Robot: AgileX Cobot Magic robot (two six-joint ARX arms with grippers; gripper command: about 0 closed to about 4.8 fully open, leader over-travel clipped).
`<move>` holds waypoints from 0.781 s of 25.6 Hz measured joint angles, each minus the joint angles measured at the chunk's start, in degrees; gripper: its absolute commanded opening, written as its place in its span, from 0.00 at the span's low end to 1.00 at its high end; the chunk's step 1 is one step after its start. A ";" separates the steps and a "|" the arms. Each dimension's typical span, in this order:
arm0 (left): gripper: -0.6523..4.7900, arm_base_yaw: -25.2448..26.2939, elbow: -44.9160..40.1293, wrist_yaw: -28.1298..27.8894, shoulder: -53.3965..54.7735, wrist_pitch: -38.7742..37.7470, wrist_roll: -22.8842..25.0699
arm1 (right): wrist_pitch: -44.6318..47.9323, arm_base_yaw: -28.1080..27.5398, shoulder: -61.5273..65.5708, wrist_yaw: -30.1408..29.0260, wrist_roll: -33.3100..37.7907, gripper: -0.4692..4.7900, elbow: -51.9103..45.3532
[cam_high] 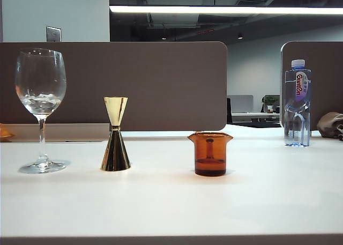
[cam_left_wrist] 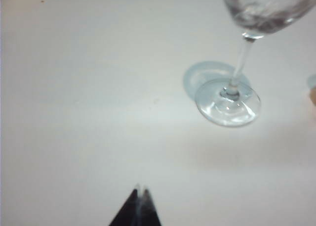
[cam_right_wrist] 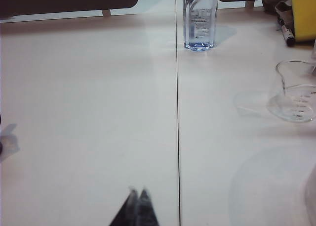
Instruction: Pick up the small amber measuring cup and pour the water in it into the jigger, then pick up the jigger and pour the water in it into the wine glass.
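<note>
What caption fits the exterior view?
Wine glass, gold jigger and amber measuring cup lined up on a white table, water bottle behind.

Label on the plastic bottle (cam_high: pixel 297 103) reads "Ganten" vertically in red; printed marks on the clear beaker (cam_right_wrist: pixel 295 90) are unreadable.

Exterior cam: low, near the front edge of the white surface (cam_high: pixel 171 202), looking level across it at the brown partition (cam_high: pixel 112 84). Left wrist cam: above the surface, tilted down, close to the tall clear stemmed wine glass (cam_left_wrist: pixel 232 95), which the exterior also sees (cam_high: pixel 40 108). Right wrist cam: low, facing along the surface; shares the clear white-capped plastic bottle (cam_right_wrist: pixel 200 21) with exterior (cam_high: pixel 297 103).
</note>
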 measured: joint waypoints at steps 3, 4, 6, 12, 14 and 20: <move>0.12 -0.42 9.73 -0.07 6.73 -10.99 0.00 | 0.00 0.00 0.00 0.00 0.02 0.09 0.00; 0.12 -0.83 12.98 -0.11 9.01 -11.82 0.00 | 0.00 0.00 0.00 0.00 0.02 0.09 0.00; 0.12 -1.84 16.94 -0.13 11.78 -11.96 0.00 | -0.02 0.00 0.00 0.00 0.02 0.09 0.00; 0.12 -7.08 31.98 -0.11 16.33 -9.90 0.02 | -0.02 0.00 0.00 0.00 0.02 0.09 0.00; 0.12 -8.26 33.70 -0.35 16.04 -8.26 0.96 | -0.02 0.00 0.00 0.00 0.02 0.09 0.00; 0.12 -14.73 33.77 0.04 16.11 -6.56 -5.79 | -0.02 0.00 0.00 0.00 0.02 0.09 0.00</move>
